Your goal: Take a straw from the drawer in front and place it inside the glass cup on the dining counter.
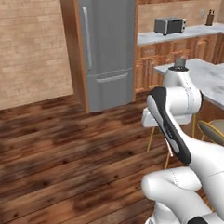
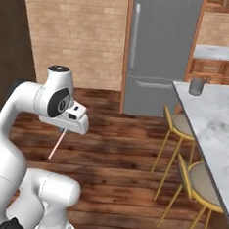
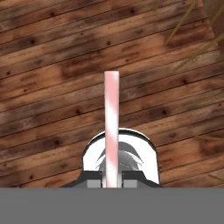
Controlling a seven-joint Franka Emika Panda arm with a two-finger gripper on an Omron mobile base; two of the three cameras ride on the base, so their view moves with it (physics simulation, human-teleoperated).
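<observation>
Straw, thin pale pink-red tube (image 3: 111,122): clamped in two-finger gripper (image 2: 62,129), hanging over wood floor. Greyish translucent glass cup (image 2: 196,86) on white marble dining counter (image 2: 219,120), well apart. You: keep grip firm, carry w/o tilt, lower end-first into cup.

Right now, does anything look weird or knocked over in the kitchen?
Nothing looks knocked over or spilled. The end effector holds the straw slanting down over the wooden floor. The glass cup stands upright on the dining counter, and the stools sit tidily beside it.
</observation>
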